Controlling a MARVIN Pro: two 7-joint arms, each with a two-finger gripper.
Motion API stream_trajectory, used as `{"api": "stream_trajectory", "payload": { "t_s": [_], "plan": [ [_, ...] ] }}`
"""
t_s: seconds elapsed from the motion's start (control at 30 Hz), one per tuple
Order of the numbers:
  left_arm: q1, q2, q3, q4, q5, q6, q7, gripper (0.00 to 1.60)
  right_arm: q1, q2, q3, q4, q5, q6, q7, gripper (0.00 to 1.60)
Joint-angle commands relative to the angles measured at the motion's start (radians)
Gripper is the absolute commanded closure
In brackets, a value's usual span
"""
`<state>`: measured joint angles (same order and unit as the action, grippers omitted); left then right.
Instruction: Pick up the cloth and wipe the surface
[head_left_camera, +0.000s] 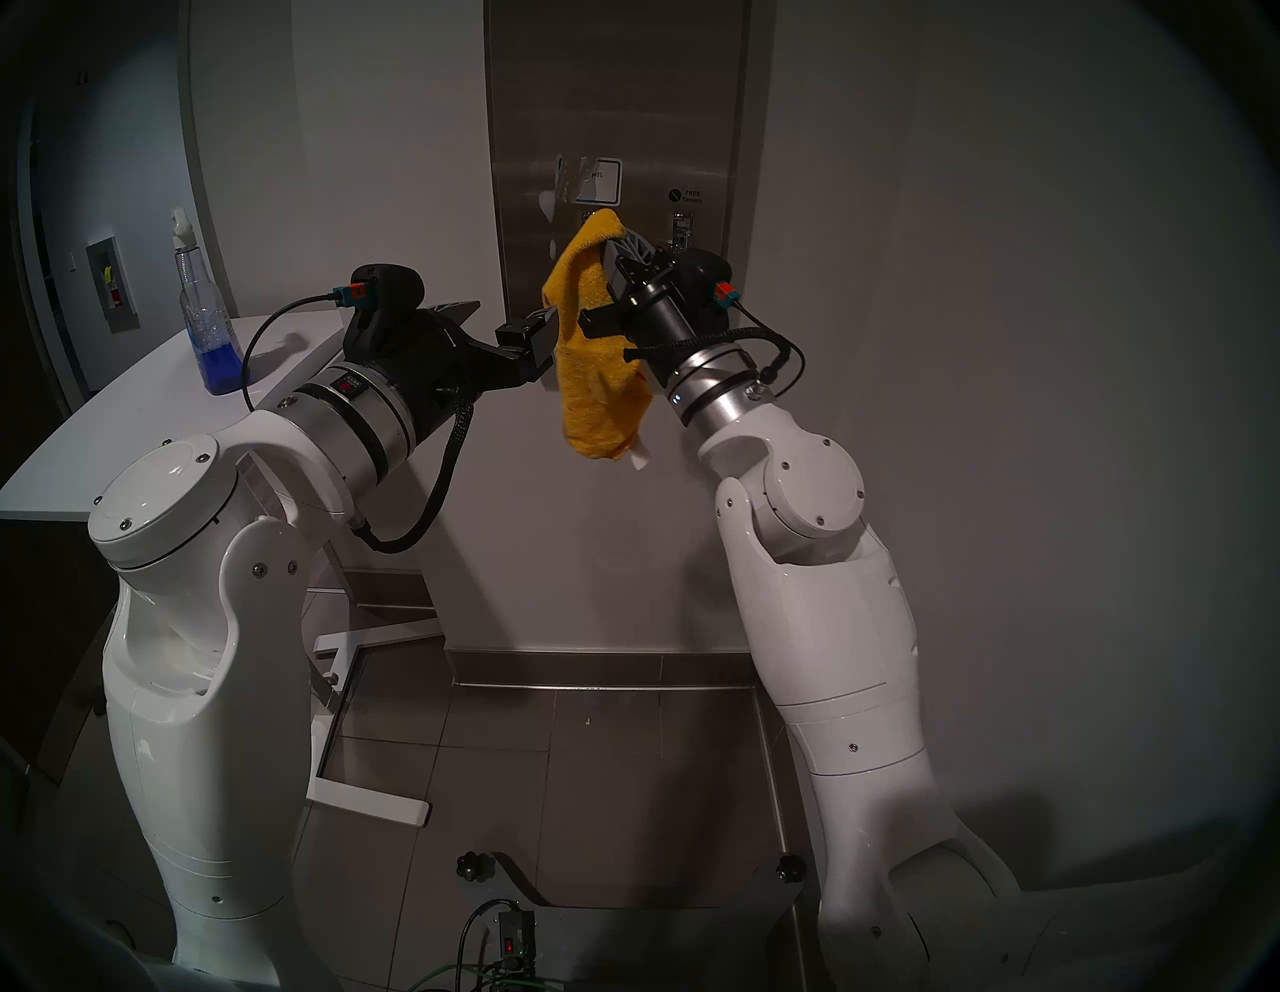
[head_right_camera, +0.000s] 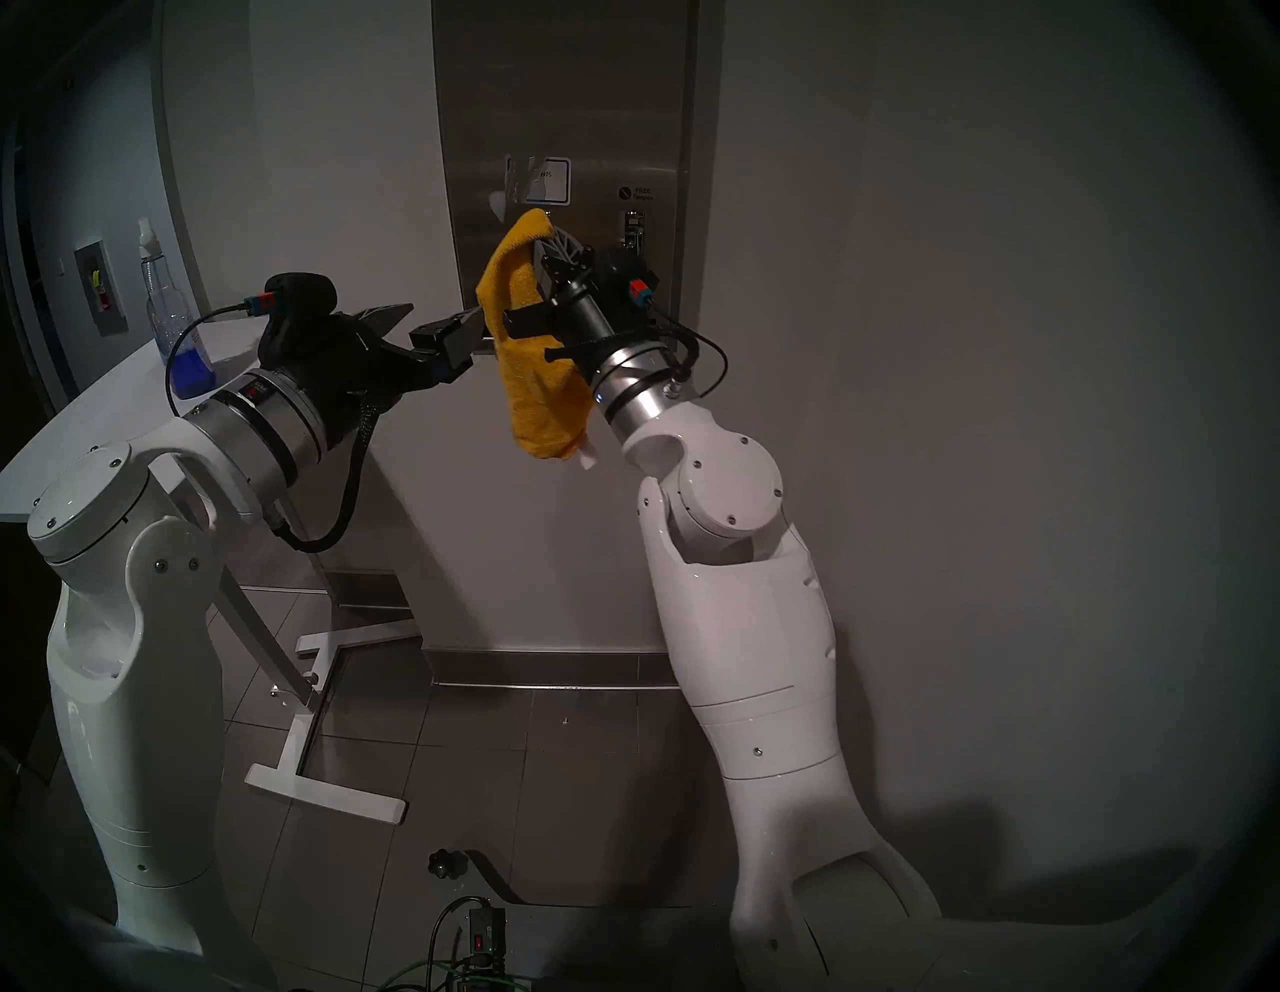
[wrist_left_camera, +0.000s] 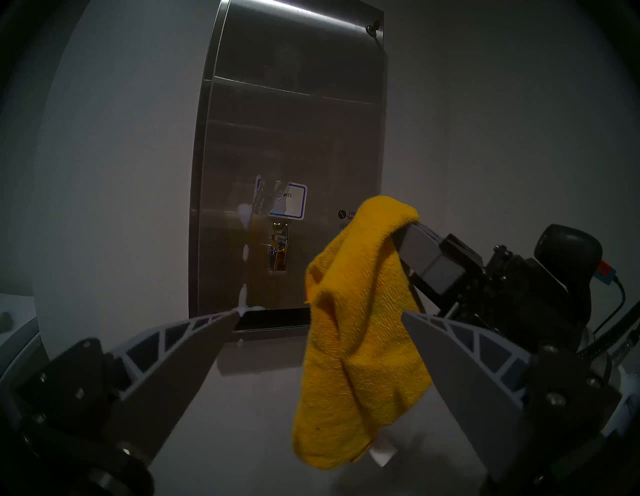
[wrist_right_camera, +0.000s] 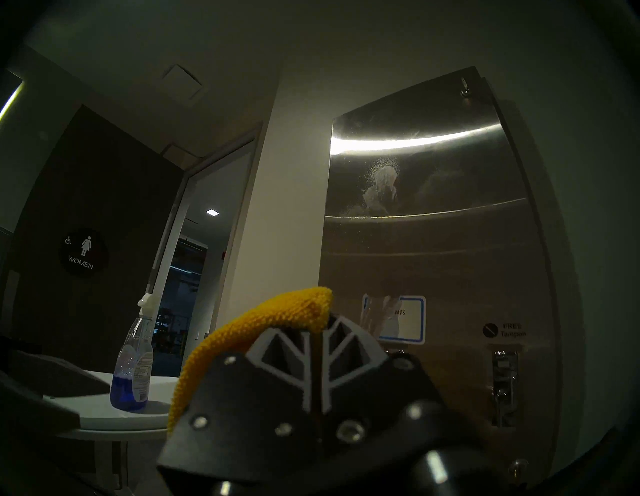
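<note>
The yellow cloth hangs from my right gripper, which is shut on its top fold. The right wrist view shows the cloth folded over the closed fingers. It hangs in front of the lower part of the steel panel, the surface; I cannot tell whether they touch. White foam runs down the surface beside the blue-edged label. My left gripper is open, level with the cloth and just left of it.
A spray bottle with blue liquid stands on the white table at the left. The table's white legs spread over the tiled floor. The white wall runs on the right of the panel.
</note>
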<state>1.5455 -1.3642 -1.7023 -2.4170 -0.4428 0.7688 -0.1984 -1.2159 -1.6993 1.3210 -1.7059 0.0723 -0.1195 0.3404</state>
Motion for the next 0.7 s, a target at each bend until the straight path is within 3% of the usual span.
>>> {"api": "stream_trajectory", "payload": {
  "t_s": [0.0,0.4,0.67],
  "plan": [
    [-0.019,0.001,-0.004,-0.026,-0.001,-0.010,-0.002,0.00,0.110,-0.091,0.004,0.034,-0.067,-0.060,-0.071,1.60],
    [-0.019,-0.001,-0.006,-0.026,0.000,-0.009,-0.007,0.00,0.195,-0.182,0.031,0.144,-0.147,-0.088,-0.186,1.60],
    [-0.020,-0.002,-0.007,-0.026,0.001,-0.010,-0.009,0.00,0.255,-0.226,0.048,0.222,-0.153,-0.112,-0.202,1.60]
  ]
}}
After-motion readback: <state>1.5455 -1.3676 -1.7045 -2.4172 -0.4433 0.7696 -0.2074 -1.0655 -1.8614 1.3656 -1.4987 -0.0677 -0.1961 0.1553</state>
